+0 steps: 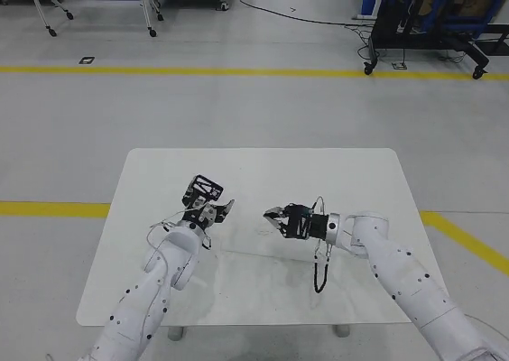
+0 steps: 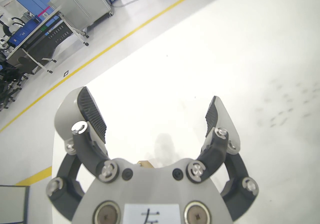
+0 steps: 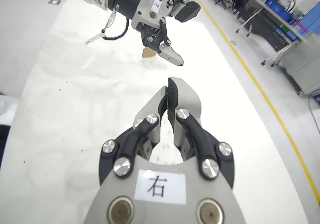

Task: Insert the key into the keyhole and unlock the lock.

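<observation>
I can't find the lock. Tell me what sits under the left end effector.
A brass lock body lies on the table below the open left end effector. Its top is covered, so the keyhole cannot be seen.

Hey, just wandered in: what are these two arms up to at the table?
A two-armed robot is working at a white table. Its left tool is open and hangs over a small brass-coloured block, apparently the lock, which sits on the table ungripped. The right tool is shut and points toward the left one, a short way off. No key can be made out between its tips, so I cannot say that it holds one.
</observation>
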Available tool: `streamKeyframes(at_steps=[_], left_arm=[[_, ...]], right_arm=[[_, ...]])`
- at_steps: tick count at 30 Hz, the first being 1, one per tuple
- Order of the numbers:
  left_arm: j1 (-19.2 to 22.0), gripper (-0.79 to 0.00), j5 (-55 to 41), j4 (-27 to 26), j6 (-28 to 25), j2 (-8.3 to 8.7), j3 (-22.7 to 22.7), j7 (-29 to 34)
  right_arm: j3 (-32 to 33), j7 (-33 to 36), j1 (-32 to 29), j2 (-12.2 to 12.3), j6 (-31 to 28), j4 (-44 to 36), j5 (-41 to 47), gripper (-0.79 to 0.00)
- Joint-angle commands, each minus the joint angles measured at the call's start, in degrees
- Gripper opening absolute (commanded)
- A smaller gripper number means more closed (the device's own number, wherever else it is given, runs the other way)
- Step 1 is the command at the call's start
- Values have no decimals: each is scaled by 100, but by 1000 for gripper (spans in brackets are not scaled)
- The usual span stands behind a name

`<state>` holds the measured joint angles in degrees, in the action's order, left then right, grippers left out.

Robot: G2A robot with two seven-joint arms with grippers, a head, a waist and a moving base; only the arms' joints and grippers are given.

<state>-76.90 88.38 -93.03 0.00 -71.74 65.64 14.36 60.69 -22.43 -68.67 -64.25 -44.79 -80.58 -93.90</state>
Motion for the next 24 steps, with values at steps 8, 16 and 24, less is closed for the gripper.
streamKeyframes(at_steps=[8, 16, 24], left_arm=[[-135, 0, -153, -226, 13, 15, 152, -93], [-143, 0, -1957, -84, -922, 44, 840, -572], [207, 0, -3799, 536, -1817, 38, 1139, -143]], right_arm=[[221, -38, -333, 82, 70, -323, -176, -785], [29, -764, -29, -67, 134, 139, 973, -785], [-67, -1402, 400, -282, -1023, 1327, 3822, -785]])
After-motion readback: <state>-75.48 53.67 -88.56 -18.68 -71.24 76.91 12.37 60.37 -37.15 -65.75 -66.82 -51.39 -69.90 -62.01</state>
